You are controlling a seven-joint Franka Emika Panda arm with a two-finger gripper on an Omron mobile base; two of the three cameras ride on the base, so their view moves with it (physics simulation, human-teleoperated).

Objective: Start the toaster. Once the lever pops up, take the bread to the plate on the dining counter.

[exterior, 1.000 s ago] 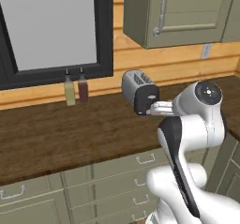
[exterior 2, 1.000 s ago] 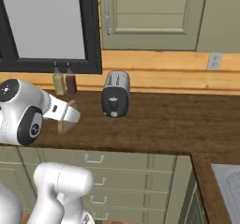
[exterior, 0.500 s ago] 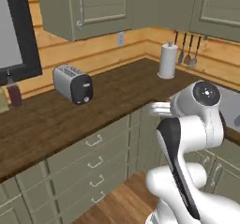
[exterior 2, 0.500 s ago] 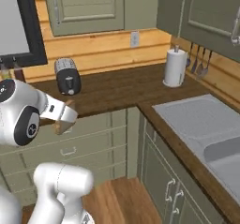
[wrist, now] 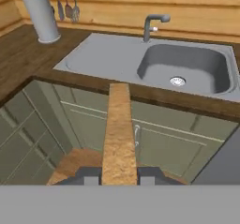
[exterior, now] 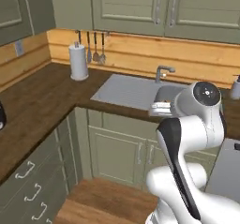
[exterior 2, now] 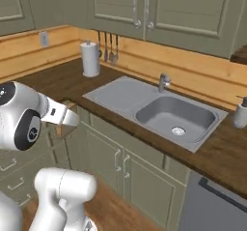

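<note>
We saw the gripper [wrist: 119, 177] closed on the bread [wrist: 118, 134], one dark finger [wrist: 89, 175] pressed against each flat face of the slice. In the hand view the bread stood on edge between the fingers, a tan, crumbly strip running up from them toward the front edge of the counter [wrist: 28, 59]. In the right base view the same slice [exterior 2: 61, 124] showed as a small tan piece at the end of the hand, held out in the air in front of the grey-green cabinet doors [exterior 2: 120, 165] and well above the wooden floor [exterior 2: 103, 210].

Ahead of the hand lay a grey sink [wrist: 185, 68] set into the dark wood counter, with a drainboard [wrist: 101, 56] on its left and a round drain [wrist: 176, 81] in the basin. A curved faucet [wrist: 153, 24] rose behind the basin. Farther left, near the corner of the counter, stood a white paper towel roll [wrist: 42, 17] on its holder, and just beside it utensils [wrist: 68, 5] hung against the light wood backsplash [wrist: 140, 7].

In the left base view the white arm [exterior: 187, 138] rose at the lower right, its wrist in front of the sink [exterior: 126, 91]. At that view's left edge we caught a sliver of the toaster's dark rounded end [exterior: 1, 117] on the counter. A soap dispenser [exterior 2: 240, 113] stood on the counter right of the sink in the right base view.
</note>
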